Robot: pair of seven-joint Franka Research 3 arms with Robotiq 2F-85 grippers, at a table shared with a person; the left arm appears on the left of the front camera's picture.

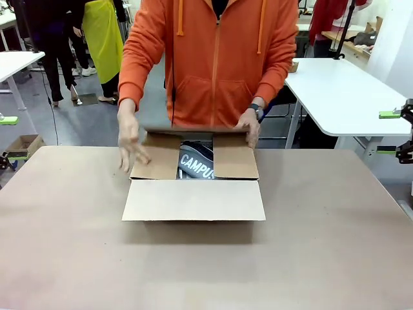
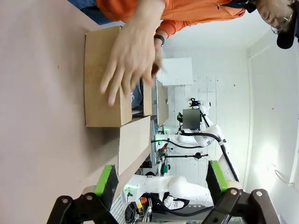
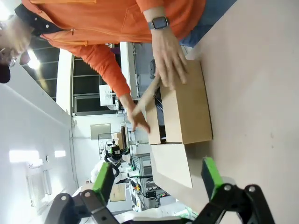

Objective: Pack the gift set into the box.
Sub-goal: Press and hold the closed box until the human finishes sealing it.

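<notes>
Gift set [image 1: 195, 163] inside box [image 1: 193, 200], mid-table, showing between side flaps. Person's hands [image 1: 131, 147] at flaps. Left claw [image 2: 161, 176], right claw [image 3: 158, 173]: jaws apart, empty. Press side flaps flat, then near flap over.

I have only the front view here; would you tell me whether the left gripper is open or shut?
Observer: Open. The left gripper has its jaws wide apart with nothing between them.
Operator: Thank you. And the right one?
Observer: The right gripper is open and empty as well.
Operator: Does the flap nearest us rest on the table?
Observer: No. In the right wrist view the near flap juts out from the top edge of the box, clear of the table.
</notes>
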